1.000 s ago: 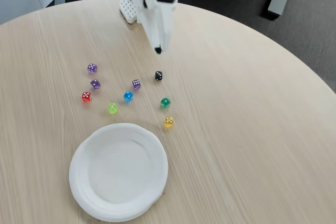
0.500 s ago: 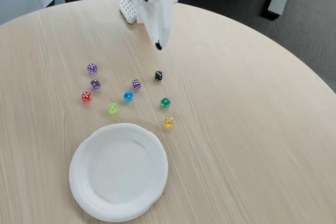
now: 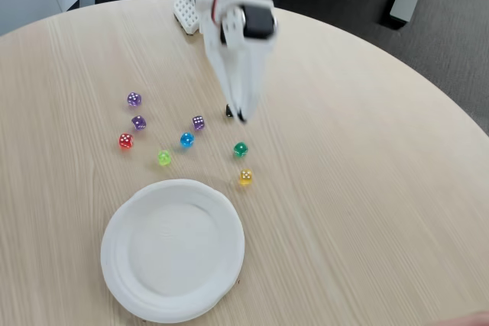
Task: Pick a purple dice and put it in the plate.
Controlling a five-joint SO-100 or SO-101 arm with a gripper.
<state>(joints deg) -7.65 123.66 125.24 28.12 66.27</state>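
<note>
Gripper raised and advanced since the previous frame, now over the black die.
Fingers are seen pressed together, nothing held. Nearest purple dice lies left of it, outside the plate. No writing legible.

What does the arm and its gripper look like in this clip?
The arm is white moulded plastic, with a black motor block on its wrist and thin red wires running along the upper part. It narrows into a white tapering gripper with dark fingertips. No markings are legible.
</note>
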